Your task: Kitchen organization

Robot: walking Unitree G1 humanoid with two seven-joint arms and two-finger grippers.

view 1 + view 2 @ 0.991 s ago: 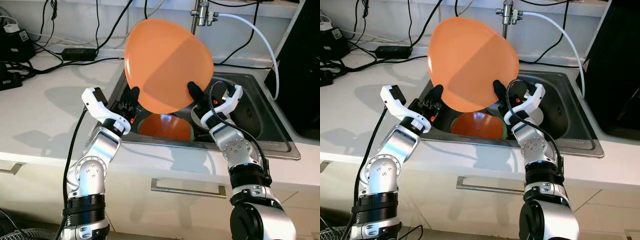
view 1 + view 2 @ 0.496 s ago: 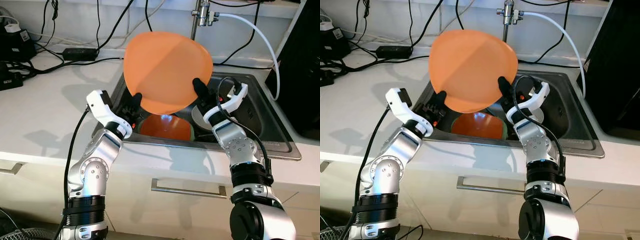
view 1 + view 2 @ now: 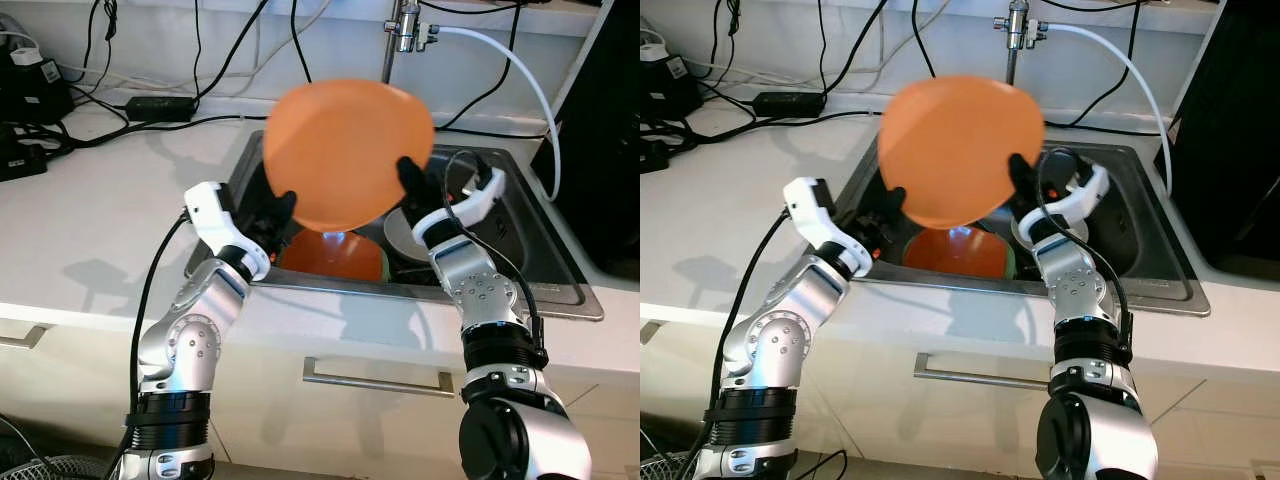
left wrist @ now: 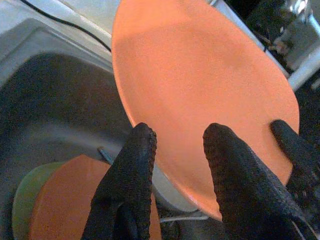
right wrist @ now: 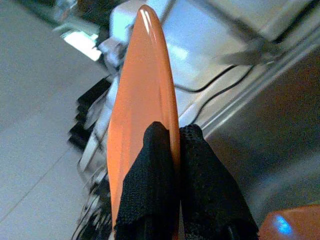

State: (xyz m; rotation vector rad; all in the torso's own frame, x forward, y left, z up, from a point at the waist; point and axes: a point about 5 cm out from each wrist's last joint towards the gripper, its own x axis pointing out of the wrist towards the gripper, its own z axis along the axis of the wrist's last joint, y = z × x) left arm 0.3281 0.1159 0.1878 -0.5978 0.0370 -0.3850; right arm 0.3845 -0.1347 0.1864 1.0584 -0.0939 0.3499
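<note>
Fingers of our right gripper (image 5: 172, 165) pinch the rim of the orange plate (image 3: 347, 152), while our left gripper (image 4: 175, 175) stands spread beside its lower edge. We hold it above the sink (image 3: 520, 220); next, lower it into the sink.

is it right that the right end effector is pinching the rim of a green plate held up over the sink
Not quite: the plate is orange, not green. The right wrist view shows the right end effector pinching its rim, and the left eye view shows it held above the sink.
</note>
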